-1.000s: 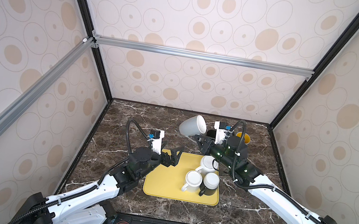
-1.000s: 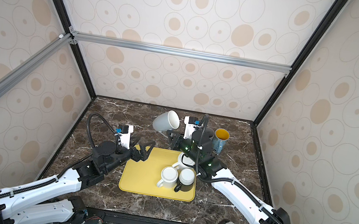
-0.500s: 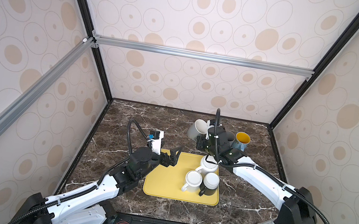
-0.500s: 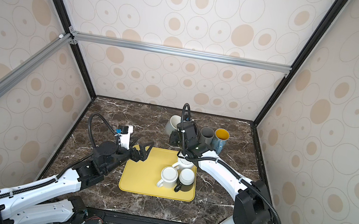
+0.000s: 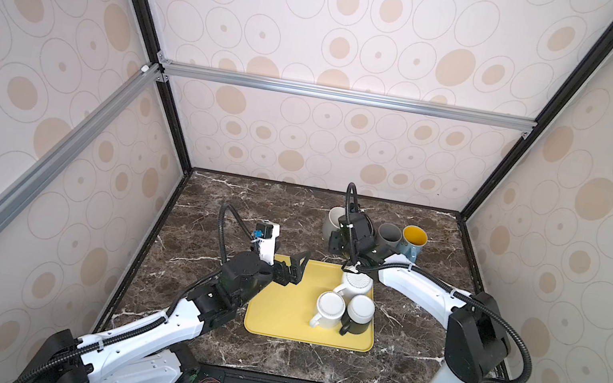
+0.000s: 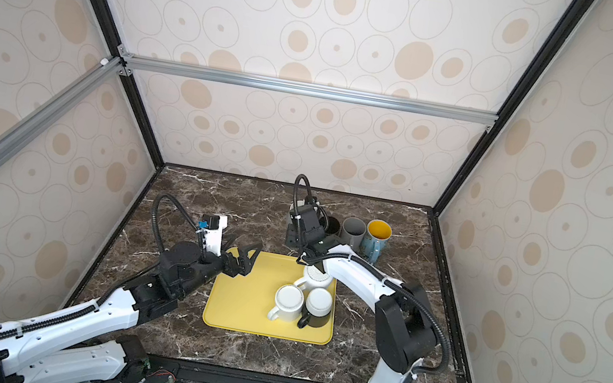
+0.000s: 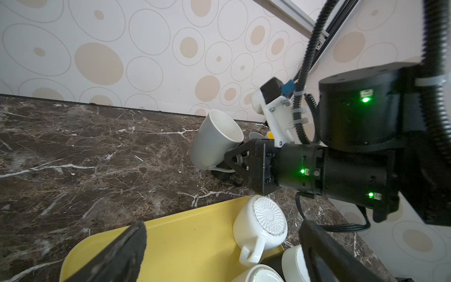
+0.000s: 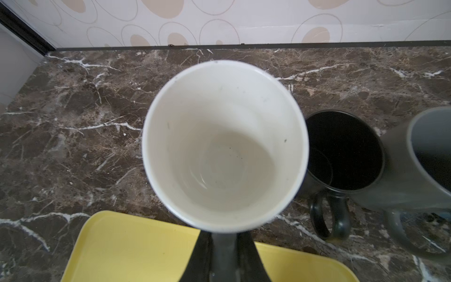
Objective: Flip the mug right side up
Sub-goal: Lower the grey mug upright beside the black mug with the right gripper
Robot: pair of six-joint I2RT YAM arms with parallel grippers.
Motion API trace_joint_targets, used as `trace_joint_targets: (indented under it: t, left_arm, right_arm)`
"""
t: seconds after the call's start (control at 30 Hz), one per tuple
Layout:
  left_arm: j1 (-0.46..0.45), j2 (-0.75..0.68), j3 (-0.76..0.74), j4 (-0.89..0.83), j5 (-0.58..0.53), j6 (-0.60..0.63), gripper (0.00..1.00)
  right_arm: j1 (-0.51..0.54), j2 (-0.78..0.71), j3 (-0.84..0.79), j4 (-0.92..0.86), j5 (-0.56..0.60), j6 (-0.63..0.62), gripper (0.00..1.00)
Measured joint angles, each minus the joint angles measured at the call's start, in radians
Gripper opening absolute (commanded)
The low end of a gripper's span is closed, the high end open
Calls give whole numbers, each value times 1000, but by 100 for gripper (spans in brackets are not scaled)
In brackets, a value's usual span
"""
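Dark marble tabletop (image 5: 251, 208), veined in white, enclosed by walls (image 5: 345, 148) papered with beige ovals.

Right gripper (image 7: 233, 161), upper centre of both top views: fingers pressed together, pinching the white mug (image 8: 224, 146) by its handle. Held mug tilted, mouth upward and facing the right wrist camera, interior pale and bare. Contact between its base and the marble not determinable. Same mug in a top view (image 5: 331, 218): just left of the gripper body, near the rear wall, off the tray.

Immediately right of the gripper, three upright mugs in a row on the marble, each close beside the next:
- black mug (image 8: 344, 151), one
- grey mug (image 5: 390, 234), one
- blue mug (image 5: 413, 241) with yellow interior, one

Below this row, at frame centre, one yellow tray (image 5: 276, 314), lying flat, with three mugs bunched on its right half:
- ribbed-base white mug (image 5: 356, 283), bottom up
- plain white mug (image 5: 329, 308), bottom up
- black-sided mug (image 5: 359, 315) with pale top face, orientation not determinable

Mugs in total: seven.

Left gripper (image 6: 244, 248), left of centre, over the tray's upper left corner: fingers spread wide, empty, apart from every mug.

Arms: two, white with black joints, entering from the lower edge of both top views.
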Motion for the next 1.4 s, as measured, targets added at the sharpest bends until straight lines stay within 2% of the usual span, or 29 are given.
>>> trace_joint_targets:
  t: [0.7, 1.4]
  left_arm:
    - [0, 1, -13, -2, 0, 0, 100]
    - [0, 1, -34, 5, -2, 0, 100]
  right_arm:
    - [-21, 134, 58, -45, 44, -12, 0]
    - [-29, 190, 90, -61, 66, 3, 0]
